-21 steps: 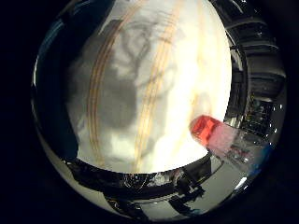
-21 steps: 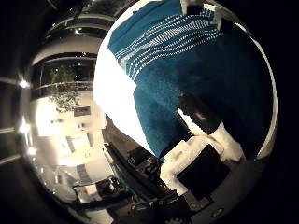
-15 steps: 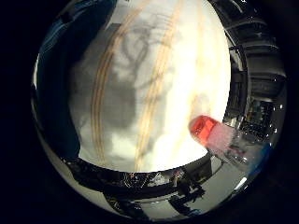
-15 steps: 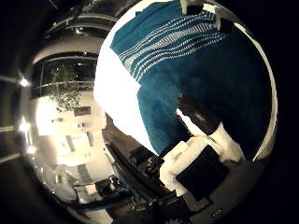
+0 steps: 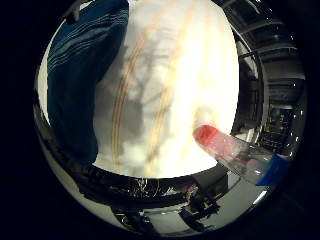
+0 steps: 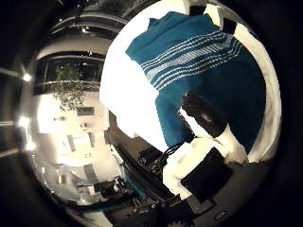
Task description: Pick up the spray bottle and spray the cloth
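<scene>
White cloth with tan stripes (image 5: 165,100) spread over the counter (image 6: 128,104), teal striped cloth (image 6: 208,80) alongside, dim room with a potted plant (image 6: 68,90) beyond. Spray bottle (image 5: 235,152) close to the palm, long axis slanting, red end over the white cloth. Hand (image 6: 208,142) above the teal cloth; cannot tell whether fingers (image 6: 203,113) curl or spread.

An indoor room, likely an office or lab: a leafy potted plant (image 6: 68,92) before dark windows (image 6: 61,68), ceiling lights (image 6: 26,77), and a cloth-covered desk (image 6: 125,101).
</scene>
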Robot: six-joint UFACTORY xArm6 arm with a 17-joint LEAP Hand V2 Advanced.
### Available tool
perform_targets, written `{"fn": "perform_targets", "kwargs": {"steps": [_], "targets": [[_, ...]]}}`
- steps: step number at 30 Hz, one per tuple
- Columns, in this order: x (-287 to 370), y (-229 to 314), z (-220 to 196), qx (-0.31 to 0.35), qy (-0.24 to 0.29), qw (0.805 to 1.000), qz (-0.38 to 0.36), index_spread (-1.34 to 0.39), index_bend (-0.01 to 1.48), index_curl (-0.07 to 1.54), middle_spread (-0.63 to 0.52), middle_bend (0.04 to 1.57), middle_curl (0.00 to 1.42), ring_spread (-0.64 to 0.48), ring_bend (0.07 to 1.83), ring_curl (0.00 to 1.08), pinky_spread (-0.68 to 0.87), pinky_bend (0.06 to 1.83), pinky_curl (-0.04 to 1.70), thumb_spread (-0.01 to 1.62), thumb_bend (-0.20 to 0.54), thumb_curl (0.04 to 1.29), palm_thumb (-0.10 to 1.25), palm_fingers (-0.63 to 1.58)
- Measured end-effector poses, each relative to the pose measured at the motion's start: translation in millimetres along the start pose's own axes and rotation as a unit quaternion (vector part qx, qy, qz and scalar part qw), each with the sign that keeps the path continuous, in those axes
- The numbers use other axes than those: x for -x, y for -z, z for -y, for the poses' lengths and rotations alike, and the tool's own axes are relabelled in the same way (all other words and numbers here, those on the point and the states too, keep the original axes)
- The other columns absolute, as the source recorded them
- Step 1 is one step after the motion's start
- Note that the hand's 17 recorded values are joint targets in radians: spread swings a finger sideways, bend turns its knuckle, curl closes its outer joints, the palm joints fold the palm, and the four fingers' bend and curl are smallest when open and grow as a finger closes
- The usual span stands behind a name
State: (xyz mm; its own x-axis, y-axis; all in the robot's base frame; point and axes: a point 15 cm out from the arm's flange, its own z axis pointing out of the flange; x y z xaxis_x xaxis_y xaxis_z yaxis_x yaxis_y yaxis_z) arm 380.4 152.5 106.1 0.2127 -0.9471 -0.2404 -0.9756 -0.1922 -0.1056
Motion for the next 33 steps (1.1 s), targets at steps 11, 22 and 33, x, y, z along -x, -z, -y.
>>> {"fn": "perform_targets", "kwargs": {"steps": [11,22,33], "targets": [[13.5,33.6,-14.3,-0.023,0.014,1.000,0.011,-0.22,0.18,0.36,0.01,0.48,0.44,0.07,0.62,0.36,0.21,0.43,0.64,1.39,-0.008,0.34,0.82,0.29],[15.8,58.3,-41.6,-0.028,0.010,0.999,0.025,-0.23,0.18,0.36,0.01,0.48,0.43,0.07,0.63,0.36,0.21,0.43,0.64,1.39,-0.007,0.33,0.82,0.29],[5.8,86.6,-54.9,-0.052,-0.005,0.998,0.032,-0.22,0.18,0.36,0.01,0.48,0.43,0.07,0.65,0.36,0.21,0.44,0.64,1.39,-0.008,0.33,0.82,0.29]]}}
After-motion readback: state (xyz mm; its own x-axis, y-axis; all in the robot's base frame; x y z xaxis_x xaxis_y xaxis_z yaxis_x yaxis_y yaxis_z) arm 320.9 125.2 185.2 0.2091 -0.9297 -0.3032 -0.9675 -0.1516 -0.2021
